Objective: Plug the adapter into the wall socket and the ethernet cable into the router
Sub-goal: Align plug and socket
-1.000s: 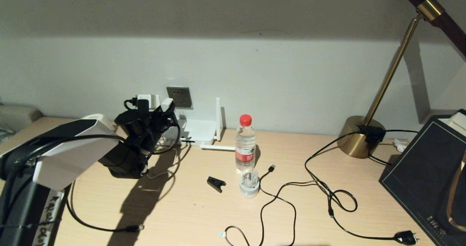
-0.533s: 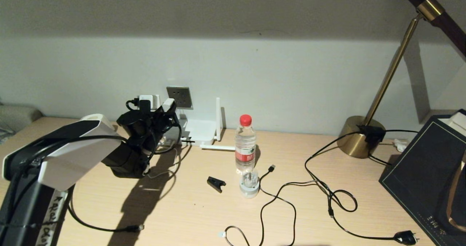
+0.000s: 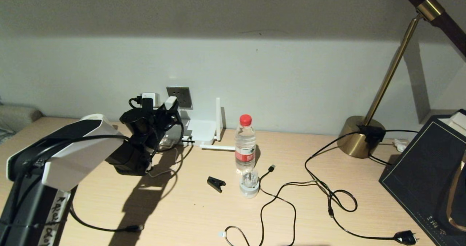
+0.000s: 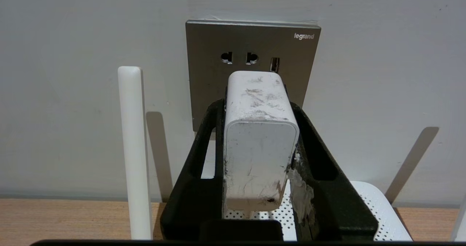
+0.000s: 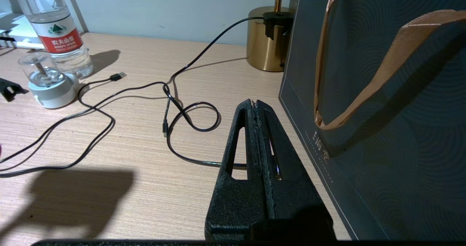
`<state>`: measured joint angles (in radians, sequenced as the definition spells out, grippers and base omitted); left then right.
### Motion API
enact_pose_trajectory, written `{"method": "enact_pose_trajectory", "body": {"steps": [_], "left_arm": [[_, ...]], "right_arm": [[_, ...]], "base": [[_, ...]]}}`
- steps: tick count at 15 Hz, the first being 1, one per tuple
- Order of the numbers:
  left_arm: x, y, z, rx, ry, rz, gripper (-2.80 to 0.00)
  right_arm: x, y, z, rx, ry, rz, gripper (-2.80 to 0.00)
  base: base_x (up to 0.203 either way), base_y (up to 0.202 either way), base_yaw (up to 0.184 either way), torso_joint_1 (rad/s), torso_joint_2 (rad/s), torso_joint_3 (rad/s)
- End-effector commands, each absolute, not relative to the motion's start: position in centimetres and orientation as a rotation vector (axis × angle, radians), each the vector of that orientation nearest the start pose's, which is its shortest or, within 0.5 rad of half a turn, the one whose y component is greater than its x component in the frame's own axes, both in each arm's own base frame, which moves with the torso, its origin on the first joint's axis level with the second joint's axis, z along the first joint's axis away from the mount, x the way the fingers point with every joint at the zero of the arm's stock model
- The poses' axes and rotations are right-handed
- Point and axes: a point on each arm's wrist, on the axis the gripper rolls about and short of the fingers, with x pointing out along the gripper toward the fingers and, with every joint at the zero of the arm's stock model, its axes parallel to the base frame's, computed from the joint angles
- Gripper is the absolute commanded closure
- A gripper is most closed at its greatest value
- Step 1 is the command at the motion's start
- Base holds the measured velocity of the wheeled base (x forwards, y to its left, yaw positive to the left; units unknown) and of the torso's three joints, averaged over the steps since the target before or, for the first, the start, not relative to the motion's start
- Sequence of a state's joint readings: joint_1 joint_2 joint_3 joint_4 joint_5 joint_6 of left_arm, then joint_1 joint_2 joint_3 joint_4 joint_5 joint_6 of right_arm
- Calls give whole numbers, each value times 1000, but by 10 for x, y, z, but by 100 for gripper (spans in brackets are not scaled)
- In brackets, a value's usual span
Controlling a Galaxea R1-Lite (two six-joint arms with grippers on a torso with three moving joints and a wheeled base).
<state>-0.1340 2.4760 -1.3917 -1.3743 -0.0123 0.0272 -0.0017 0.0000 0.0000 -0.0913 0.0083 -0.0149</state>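
Observation:
My left gripper (image 4: 256,106) is shut on the adapter (image 4: 258,137), a scuffed white box held level between the black fingers (image 4: 204,137). Its front end sits right at the lower half of the grey wall socket (image 4: 211,75); the prongs are hidden. In the head view the adapter (image 3: 170,102) is in front of the lower left of the wall socket (image 3: 180,97). The white router (image 3: 198,131) lies below on the desk, with one antenna (image 4: 133,147) upright. The ethernet cable (image 3: 94,227) trails over the front left of the desk. My right gripper (image 5: 253,102) is shut and empty, low over the desk on the right.
A water bottle (image 3: 245,144), a small domed white device (image 3: 249,184) and a black clip (image 3: 216,183) stand mid-desk. A thin USB cable (image 3: 276,198) and the lamp cord with its black plug (image 3: 406,237) loop to the right. The brass lamp base (image 3: 360,137) and a dark bag (image 3: 429,173) fill the right side.
My left arm has carried the adapter to the right and closer to the wall socket. The right arm has not moved.

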Motion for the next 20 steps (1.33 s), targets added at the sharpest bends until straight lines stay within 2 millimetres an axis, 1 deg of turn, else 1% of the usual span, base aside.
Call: {"method": "enact_pose_trajectory", "body": {"steps": [1,11,20], "left_arm": [[479,-66,97,9,-303,-143,0],[484,-66,96,9,-304,-142,0],[484,-63,96,10,-304,-134,0]], "right_arm": [[-20,0,75,-16,-55,7,0],[-20,0,75,-16,-55,7,0],[-20,0,75,-16,-55,7,0]], "base": [[0,0,0,0,0,0],[0,0,0,0,0,0],[0,0,0,0,0,0]]}}
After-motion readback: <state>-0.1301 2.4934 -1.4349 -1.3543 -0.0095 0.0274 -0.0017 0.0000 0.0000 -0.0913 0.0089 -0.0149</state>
